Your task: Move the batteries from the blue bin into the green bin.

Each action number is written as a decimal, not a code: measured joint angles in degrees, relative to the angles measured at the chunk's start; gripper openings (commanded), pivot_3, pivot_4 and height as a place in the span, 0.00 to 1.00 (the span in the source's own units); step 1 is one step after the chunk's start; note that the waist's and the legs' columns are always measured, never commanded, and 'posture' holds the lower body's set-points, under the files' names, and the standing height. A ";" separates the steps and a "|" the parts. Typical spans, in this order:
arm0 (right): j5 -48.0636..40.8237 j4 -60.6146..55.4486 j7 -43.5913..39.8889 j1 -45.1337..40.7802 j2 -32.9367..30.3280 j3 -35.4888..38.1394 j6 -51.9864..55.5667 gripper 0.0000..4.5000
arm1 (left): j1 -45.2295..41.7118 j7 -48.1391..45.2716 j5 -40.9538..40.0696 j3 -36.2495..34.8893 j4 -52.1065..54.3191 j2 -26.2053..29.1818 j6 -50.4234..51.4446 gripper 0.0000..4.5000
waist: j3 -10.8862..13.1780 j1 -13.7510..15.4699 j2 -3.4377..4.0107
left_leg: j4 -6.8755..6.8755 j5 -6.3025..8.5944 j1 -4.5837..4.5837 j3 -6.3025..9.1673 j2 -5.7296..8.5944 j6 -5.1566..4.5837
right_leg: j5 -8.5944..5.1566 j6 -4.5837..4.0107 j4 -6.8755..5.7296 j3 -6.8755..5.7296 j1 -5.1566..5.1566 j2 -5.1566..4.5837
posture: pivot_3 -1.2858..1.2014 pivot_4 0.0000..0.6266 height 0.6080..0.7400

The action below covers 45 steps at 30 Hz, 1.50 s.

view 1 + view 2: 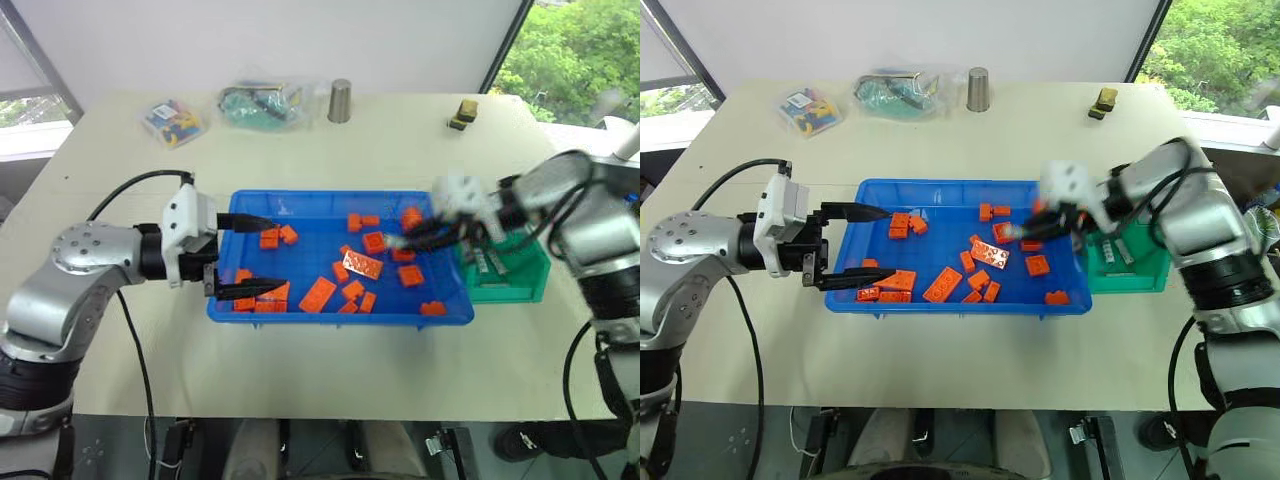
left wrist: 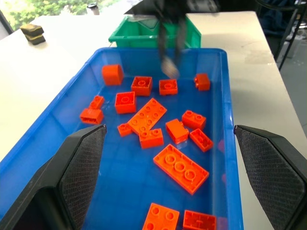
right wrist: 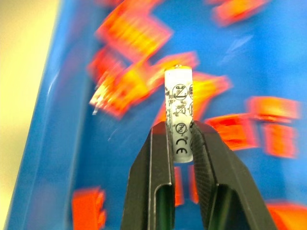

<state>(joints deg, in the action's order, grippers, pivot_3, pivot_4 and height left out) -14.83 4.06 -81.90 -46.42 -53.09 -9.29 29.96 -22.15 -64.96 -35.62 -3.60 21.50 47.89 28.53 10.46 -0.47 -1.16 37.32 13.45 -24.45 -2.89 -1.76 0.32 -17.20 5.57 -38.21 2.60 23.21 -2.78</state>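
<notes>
This looks like a robotics lab or test room. A plain pale table [image 1: 300, 390] stands against a bare white wall, beside large windows [image 1: 570, 50] with trees outside. Past the left fingers [image 1: 250, 255], the table carries a set-up exercise: a blue bin [image 1: 340, 315] of orange toy bricks [image 1: 317, 294], a green bin [image 1: 520, 290], bagged small parts [image 1: 172, 120] and a metal cup [image 1: 340, 101].
</notes>
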 measured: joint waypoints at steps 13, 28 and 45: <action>-8.81 -8.08 21.51 19.16 -3.14 23.83 27.49 0.12 | -0.97 -1.54 0.50 2.26 -2.77 -1.79 -0.72 1.00 | -0.02 -0.32 0.00 | -0.08 0.01 0.01 -0.07 0.00 -0.02 | 0.00 0.01 0.04 0.06 0.01 0.10 | 0.52 0.24 1.00; -6.71 -6.73 20.91 29.09 -7.96 23.51 11.16 0.99 | -0.85 -3.30 1.13 1.93 -3.56 -0.86 -1.41 1.00 | -0.02 -0.29 0.00 | -0.06 0.01 0.01 -0.07 0.01 -0.02 | 0.00 0.03 0.07 0.09 -0.01 0.17 | 0.52 0.24 1.00; -2.65 31.68 -6.59 9.95 -19.84 17.72 -12.93 0.99 | -5.86 -11.22 1.50 -8.38 -22.00 11.59 -3.25 1.00 | 0.03 -0.70 0.12 | -0.10 0.01 0.07 -0.25 -0.05 -0.01 | -0.01 0.01 0.04 0.09 0.07 0.16 | 0.52 0.24 1.00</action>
<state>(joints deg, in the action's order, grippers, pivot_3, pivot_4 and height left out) -17.48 35.74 -88.49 -36.47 -72.92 8.43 17.03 -28.01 -76.18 -34.12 -11.98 -0.50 59.49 25.27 10.49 -1.17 -1.04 37.23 13.45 -24.38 -3.14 -1.81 0.31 -17.21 5.57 -38.17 2.69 23.27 -2.62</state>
